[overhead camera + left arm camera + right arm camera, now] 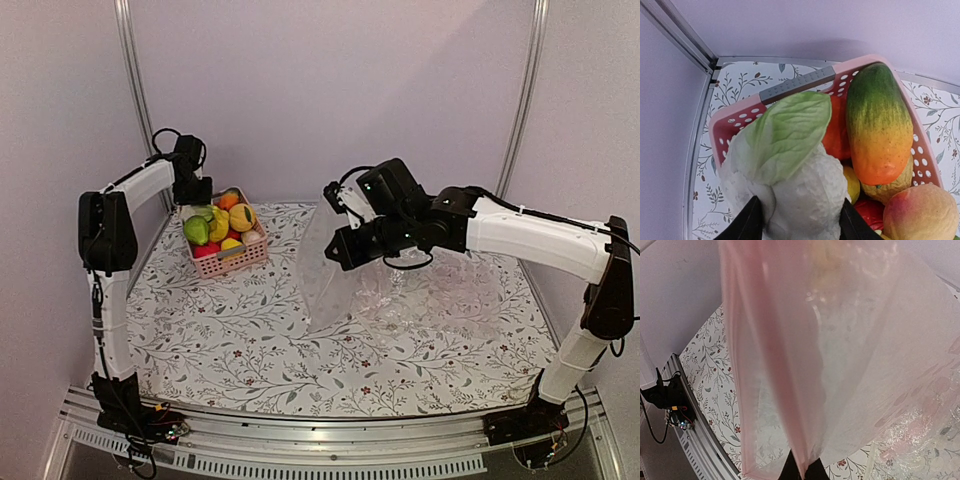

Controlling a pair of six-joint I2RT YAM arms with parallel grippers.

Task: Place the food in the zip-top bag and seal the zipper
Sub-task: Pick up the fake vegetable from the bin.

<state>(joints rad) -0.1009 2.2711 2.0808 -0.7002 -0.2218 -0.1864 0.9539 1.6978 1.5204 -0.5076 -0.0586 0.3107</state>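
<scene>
Toy cabbage (pixel 800 200), leaf tip pointing away, sits in the pink basket (pixel 795 85); left hand (pixel 800 222) half-closed, gripping its sides. Right hand (pixel 801 470) pinches the zip-top bag (pixel 840 365) upright above the surface (pixel 250 340), zipper (pixel 775 365) running vertically.

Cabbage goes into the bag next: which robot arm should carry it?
Left. The left claw grips the cabbage in the pink basket. The right claw is busy pinching the zip-top bag, holding it up.

We see the right hand (pixel 801 469) pinching the clear zip-top bag (pixel 850 355) along its pinkish zipper (pixel 776 365), above the floral tabletop (pixel 710 370).
</scene>
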